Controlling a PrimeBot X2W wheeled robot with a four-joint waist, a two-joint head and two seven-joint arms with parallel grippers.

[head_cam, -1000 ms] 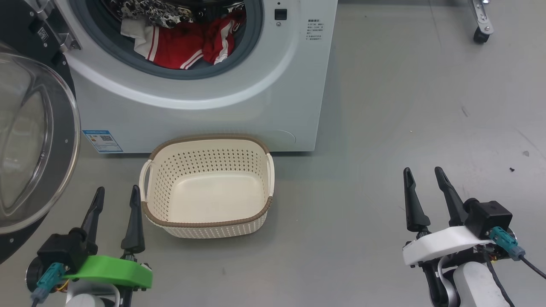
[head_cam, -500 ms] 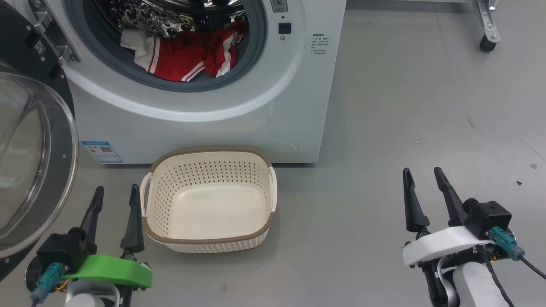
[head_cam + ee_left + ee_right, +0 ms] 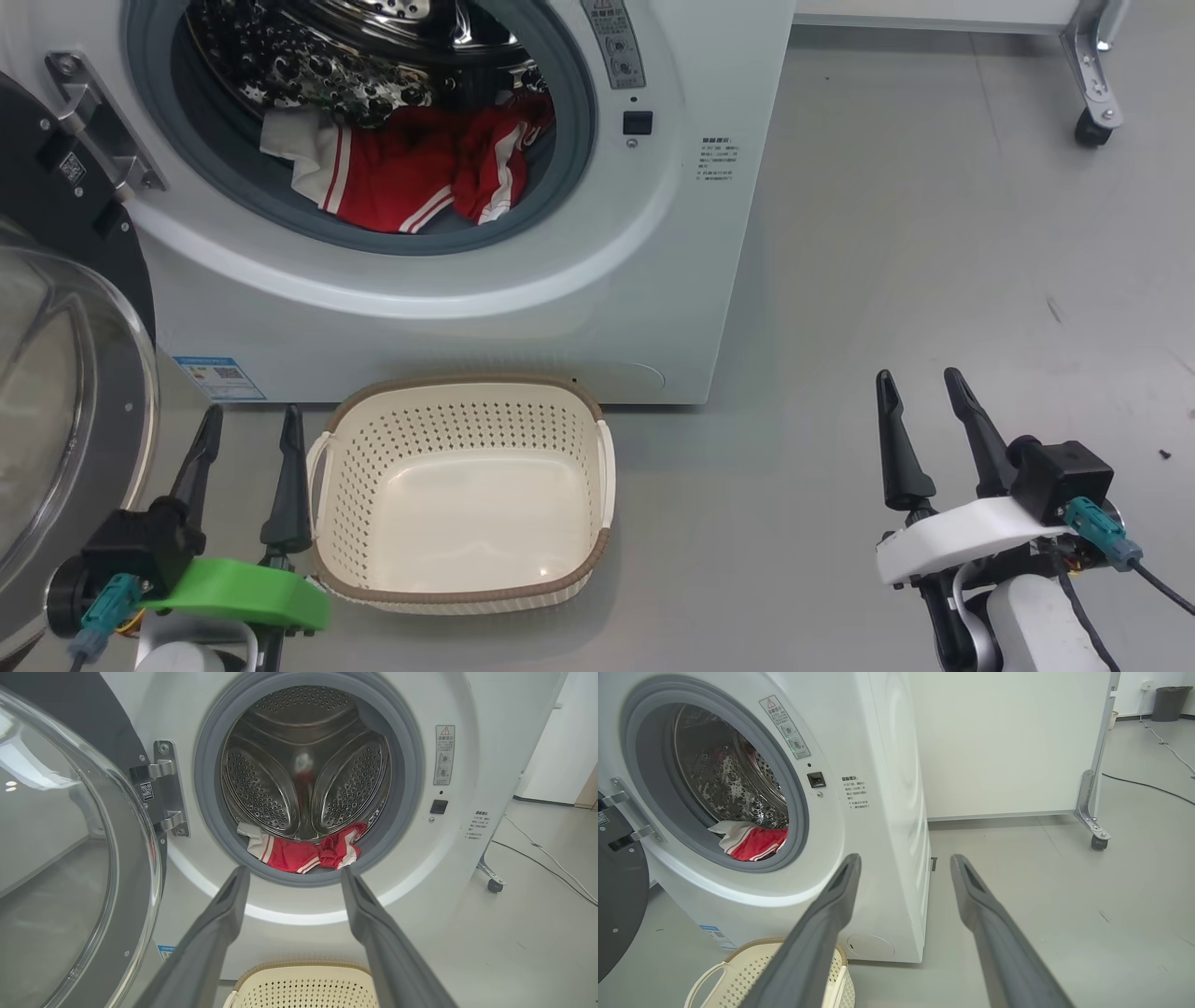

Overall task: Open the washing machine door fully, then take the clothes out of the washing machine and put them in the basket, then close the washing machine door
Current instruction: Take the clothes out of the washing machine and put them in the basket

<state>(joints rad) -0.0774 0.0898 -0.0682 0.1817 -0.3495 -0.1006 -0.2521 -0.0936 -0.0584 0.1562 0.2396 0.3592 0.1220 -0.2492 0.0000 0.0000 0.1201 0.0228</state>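
Open door (image 3: pixel 65 411) swung beside the spread left gripper (image 3: pixel 254 413), red clothes (image 3: pixel 401 177) heaped in the washer (image 3: pixel 467 317), basket (image 3: pixel 467 385) set before it, right gripper (image 3: pixel 917 375) likewise spread, castor (image 3: pixel 1088 131) beyond.

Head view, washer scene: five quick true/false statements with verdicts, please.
1. The washing machine door is swung open. True.
2. The basket stands on the floor in front of the washing machine. True.
3. The basket holds red clothes. False: it is empty. The clothes lie in the drum.
4. The left gripper is shut on the basket's handle. False: it is open and holds nothing.
5. The right gripper is open and holds nothing. True.
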